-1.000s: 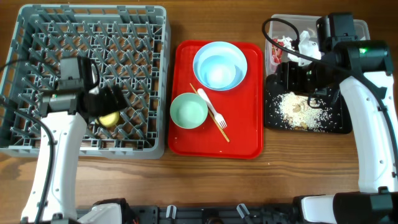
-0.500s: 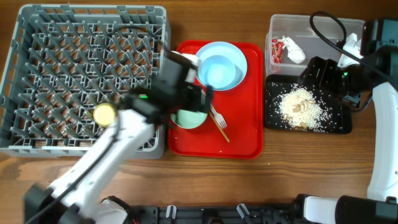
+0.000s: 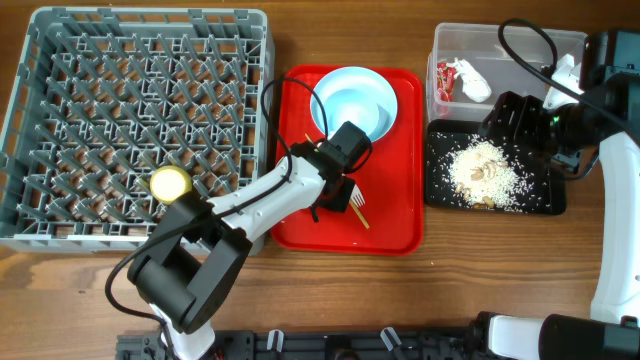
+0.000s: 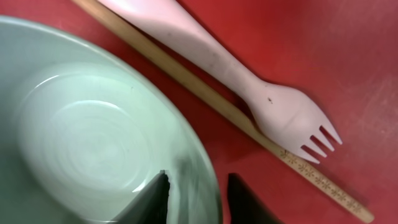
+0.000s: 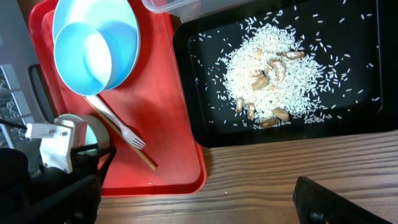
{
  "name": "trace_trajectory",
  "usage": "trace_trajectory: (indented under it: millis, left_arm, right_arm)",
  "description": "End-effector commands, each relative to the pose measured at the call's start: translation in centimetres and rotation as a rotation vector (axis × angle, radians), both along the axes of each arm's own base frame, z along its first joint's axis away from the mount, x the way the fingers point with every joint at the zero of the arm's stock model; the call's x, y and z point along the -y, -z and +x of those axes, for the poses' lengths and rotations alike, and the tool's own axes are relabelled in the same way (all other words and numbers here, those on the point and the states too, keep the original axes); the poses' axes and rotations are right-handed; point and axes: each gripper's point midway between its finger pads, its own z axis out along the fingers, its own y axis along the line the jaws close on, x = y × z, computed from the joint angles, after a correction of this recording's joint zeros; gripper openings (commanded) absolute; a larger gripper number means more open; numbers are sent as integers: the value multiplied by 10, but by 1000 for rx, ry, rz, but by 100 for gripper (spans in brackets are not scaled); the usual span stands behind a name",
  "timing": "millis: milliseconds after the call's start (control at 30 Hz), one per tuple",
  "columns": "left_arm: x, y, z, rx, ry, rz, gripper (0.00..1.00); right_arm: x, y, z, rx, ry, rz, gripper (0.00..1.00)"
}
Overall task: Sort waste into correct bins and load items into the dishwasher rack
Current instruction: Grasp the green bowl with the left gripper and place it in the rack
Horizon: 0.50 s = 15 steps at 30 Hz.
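Up close in the left wrist view, the pale green bowl [image 4: 81,137] fills most of the frame on the red serving tray [image 4: 348,62]. The left gripper [image 4: 198,182] stands astride its rim, one finger inside and one outside, jaws parted and, as far as I can judge, not yet pinching. The bowl looks like smooth, stiff, light plastic and is probably slippery, so a firm pinch on the rim seems the sensible hold. The white plastic fork [image 4: 273,112] and thin wooden stick [image 4: 211,101] lie just beside the bowl, along each other; both look light enough to skid if brushed

Overhead, the left arm hides most of that bowl. To its left, the dishwasher rack [image 3: 150,15] holds the small yellow cup [image 3: 169,182], with many peg rows free for a bowl

From the right wrist, the right gripper [image 5: 199,185] hangs wide open and empty above the black tray [image 5: 205,118] of rice scraps [image 5: 273,81]; the light blue bowl [image 5: 93,56] sits at the red tray's far end
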Motion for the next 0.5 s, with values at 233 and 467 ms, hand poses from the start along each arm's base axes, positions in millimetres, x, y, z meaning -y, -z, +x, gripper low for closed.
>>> trace_trajectory:
  millis: [233,467]
  left_arm:
    - [10,-29,12,56,7,-43,4]
    - [19,-157,38,262,-22,-268,4]
  right_arm:
    - [1,-4,-4,5,-3,-15,100]
    - [1,-4,-4,6,-4,-16,100]
